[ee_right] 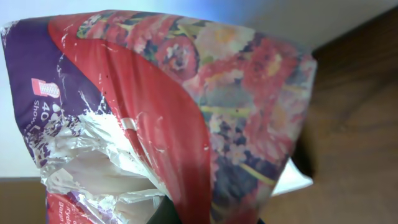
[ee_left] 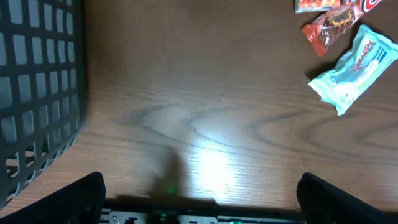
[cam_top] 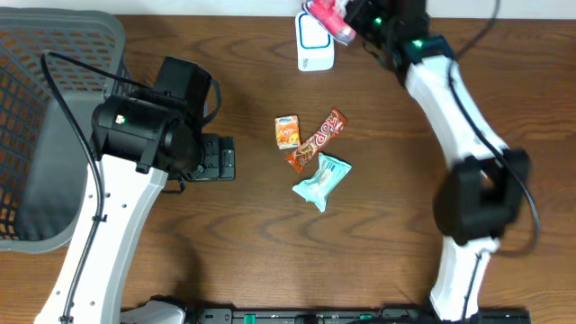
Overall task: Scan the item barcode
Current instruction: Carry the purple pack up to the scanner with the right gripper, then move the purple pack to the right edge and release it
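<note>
While your right end effector (cam_top: 353, 20) pinches the red packet (cam_top: 328, 16) over the far white scanner (cam_top: 315, 47), you seem mid-scan; next, carry it away to the right, past the scanner. Your left end effector (cam_top: 219, 157) hangs wide, empty.

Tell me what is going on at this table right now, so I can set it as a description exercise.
The right gripper is shut on a red flowery packet, holding it over the white scanner at the table's far edge. The left gripper hangs open above bare wood beside the grey basket, holding nothing. Three other snacks lie mid-table: an orange packet, a brown bar and a pale blue packet.
</note>
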Controlling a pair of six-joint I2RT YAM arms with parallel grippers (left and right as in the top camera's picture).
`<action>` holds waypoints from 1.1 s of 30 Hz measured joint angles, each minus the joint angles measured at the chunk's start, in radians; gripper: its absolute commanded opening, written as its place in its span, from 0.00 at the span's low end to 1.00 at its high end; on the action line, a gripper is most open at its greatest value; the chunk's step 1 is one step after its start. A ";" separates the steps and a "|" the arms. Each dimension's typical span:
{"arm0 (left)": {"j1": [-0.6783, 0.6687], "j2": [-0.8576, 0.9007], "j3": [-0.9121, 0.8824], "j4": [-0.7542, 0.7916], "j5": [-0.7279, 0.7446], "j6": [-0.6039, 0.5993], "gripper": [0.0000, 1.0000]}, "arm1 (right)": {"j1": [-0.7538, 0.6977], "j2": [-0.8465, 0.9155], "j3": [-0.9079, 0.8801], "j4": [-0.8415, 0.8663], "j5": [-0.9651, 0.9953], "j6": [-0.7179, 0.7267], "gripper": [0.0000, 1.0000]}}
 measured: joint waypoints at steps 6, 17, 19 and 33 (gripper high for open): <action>0.000 0.000 0.000 0.000 0.000 0.000 0.98 | 0.002 0.248 0.158 -0.064 -0.053 0.029 0.01; 0.000 0.000 0.000 -0.001 0.000 0.000 0.98 | -0.011 0.248 0.226 -0.186 -0.084 -0.013 0.01; 0.000 0.000 0.000 -0.001 0.000 0.000 0.98 | -0.037 0.222 0.244 -0.255 -0.084 -0.048 0.01; 0.000 0.000 0.000 -0.001 0.000 0.000 0.98 | -0.581 0.056 0.296 -0.652 -0.013 -0.158 0.01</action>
